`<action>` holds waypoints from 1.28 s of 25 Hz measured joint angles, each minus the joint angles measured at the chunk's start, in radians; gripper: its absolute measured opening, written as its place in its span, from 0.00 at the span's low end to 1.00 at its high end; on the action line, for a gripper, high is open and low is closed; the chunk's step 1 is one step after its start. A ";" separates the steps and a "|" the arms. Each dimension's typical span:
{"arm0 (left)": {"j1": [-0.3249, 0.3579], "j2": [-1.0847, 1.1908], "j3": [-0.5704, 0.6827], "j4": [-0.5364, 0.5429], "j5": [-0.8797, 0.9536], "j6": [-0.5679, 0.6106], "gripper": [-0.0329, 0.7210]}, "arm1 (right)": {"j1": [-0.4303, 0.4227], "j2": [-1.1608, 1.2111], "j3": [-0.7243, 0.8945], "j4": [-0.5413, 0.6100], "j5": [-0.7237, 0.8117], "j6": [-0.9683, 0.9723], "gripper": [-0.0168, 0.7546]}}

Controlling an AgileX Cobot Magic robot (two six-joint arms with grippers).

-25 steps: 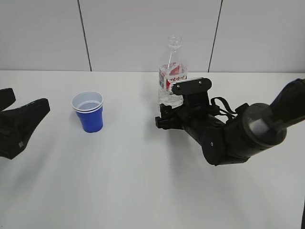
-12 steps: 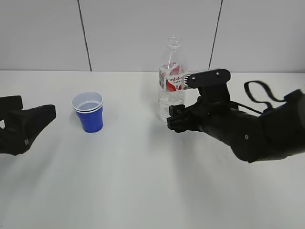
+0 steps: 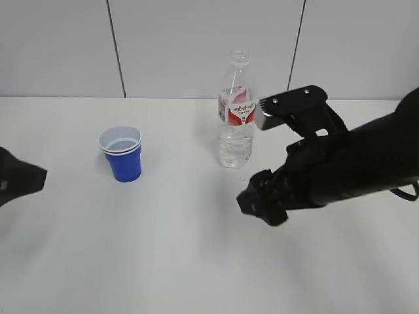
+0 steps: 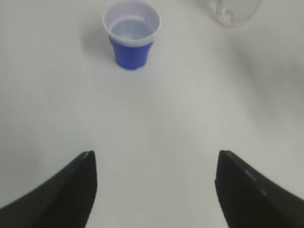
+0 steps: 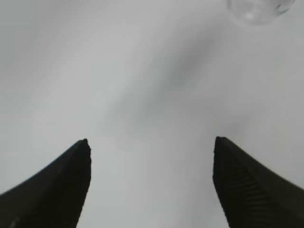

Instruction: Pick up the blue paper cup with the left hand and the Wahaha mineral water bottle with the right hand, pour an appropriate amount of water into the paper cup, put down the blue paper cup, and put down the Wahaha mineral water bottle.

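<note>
The blue paper cup [image 3: 122, 154] stands upright on the white table, left of centre; it also shows at the top of the left wrist view [image 4: 131, 34], with clear water in it. The Wahaha bottle [image 3: 237, 111] stands upright, capless, at mid-table; only its base shows in the wrist views [image 4: 232, 12] [image 5: 259, 8]. My left gripper [image 4: 154, 159] is open and empty, well short of the cup; only its tip [image 3: 23, 178] shows at the left edge. My right gripper [image 5: 151, 145] is open and empty, in front of and right of the bottle, its tip [image 3: 260, 201] pointing down-left.
The white table [image 3: 163, 248] runs back to a grey panelled wall [image 3: 196, 46]. My bulky right arm [image 3: 353, 167] fills the right side, with a black plate [image 3: 291, 106] near the bottle's label.
My right gripper has pulled back from the bottle, toward the front and up. My left gripper has drawn back to the left edge. The cup and bottle have not moved.
</note>
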 joint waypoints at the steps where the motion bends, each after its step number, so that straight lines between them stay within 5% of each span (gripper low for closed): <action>1: 0.000 0.000 -0.014 -0.015 0.065 0.000 0.82 | 0.000 -0.019 0.002 -0.020 0.066 0.011 0.79; 9: 0.000 -0.001 -0.044 -0.108 0.450 -0.002 0.82 | 0.000 -0.151 0.002 -0.417 0.435 0.334 0.79; 18: 0.000 -0.161 -0.044 -0.110 0.658 0.012 0.80 | 0.000 -0.542 0.002 -0.452 0.606 0.366 0.79; 32: 0.000 -0.820 -0.051 -0.075 0.784 0.014 0.76 | 0.000 -1.134 0.065 -0.606 0.912 0.458 0.79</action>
